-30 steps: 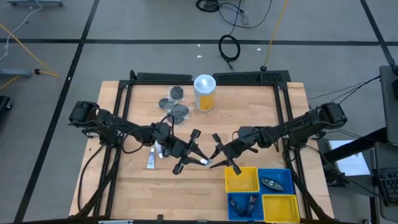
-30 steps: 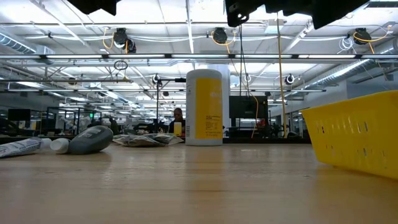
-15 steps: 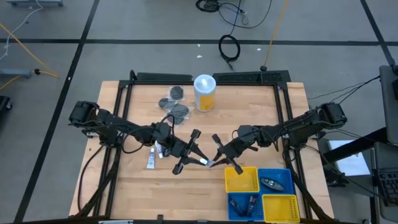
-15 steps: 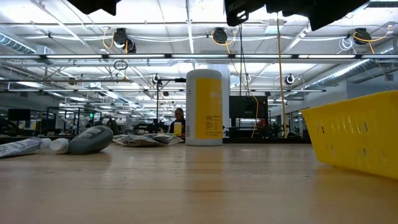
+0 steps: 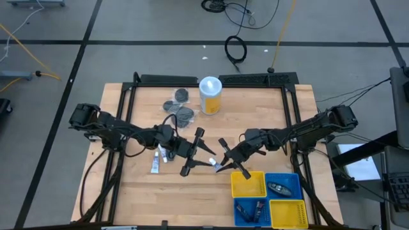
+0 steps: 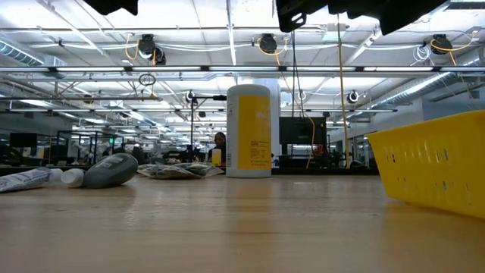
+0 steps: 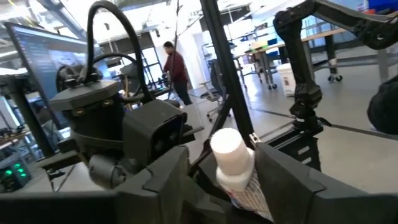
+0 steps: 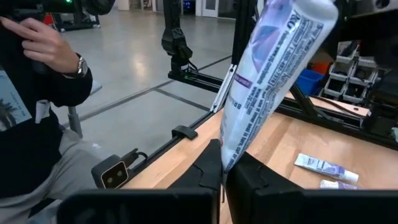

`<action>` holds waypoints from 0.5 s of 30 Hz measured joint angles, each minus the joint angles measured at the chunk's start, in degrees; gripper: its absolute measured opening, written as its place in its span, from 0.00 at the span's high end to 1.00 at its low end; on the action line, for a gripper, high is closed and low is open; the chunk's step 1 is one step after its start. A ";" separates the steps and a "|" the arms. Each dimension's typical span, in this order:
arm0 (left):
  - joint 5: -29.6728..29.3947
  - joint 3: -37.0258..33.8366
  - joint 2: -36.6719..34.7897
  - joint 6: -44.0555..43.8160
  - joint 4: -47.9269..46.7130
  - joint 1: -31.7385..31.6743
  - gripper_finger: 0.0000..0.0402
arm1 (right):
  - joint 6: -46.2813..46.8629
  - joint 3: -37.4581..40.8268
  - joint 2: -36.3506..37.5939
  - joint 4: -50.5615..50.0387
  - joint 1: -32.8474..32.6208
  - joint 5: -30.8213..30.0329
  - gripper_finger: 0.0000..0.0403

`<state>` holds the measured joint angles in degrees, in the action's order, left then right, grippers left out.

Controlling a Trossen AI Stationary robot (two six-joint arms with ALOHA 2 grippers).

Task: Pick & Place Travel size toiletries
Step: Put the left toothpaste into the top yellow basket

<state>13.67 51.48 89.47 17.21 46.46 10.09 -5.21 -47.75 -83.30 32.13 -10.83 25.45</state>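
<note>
Seen from above, the white tube (image 5: 215, 164) is held mid-tabletop (image 5: 134, 191) between the left gripper (image 5: 199, 152), parted, and the right gripper (image 5: 225, 165). In the right wrist view, the fingers (image 8: 208, 168) are clamped on the tube's flat end. In the left wrist view, the cap lies between parted fingers (image 7: 168, 171).

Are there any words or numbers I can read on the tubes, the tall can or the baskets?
None can be read.
White tube held in the right gripper: purple and grey print, too blurred.
Tube lying on the table: label too small.
Tall canister: yellow label, no legible words.
Yellow basket: no writing seen.
</note>
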 joint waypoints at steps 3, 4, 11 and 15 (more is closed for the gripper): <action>-2.20 0.00 -0.39 -0.74 0.15 0.04 0.47 | 0.02 -0.02 1.36 -3.38 -0.10 -0.06 1.00; -3.37 0.00 -0.43 -0.87 0.15 0.04 0.46 | 0.07 -0.02 1.93 -4.53 -0.25 -0.19 1.00; -8.47 0.01 -2.67 -3.94 -5.25 0.04 0.43 | 4.06 -0.02 7.80 -22.58 -3.15 -9.56 1.00; -9.45 0.02 -4.02 -7.53 -11.22 0.15 0.43 | 8.33 0.02 11.95 -32.87 -6.22 -15.93 1.00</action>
<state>4.23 51.51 85.46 9.68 35.24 10.24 3.11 -47.72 -71.35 -0.74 -17.05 9.52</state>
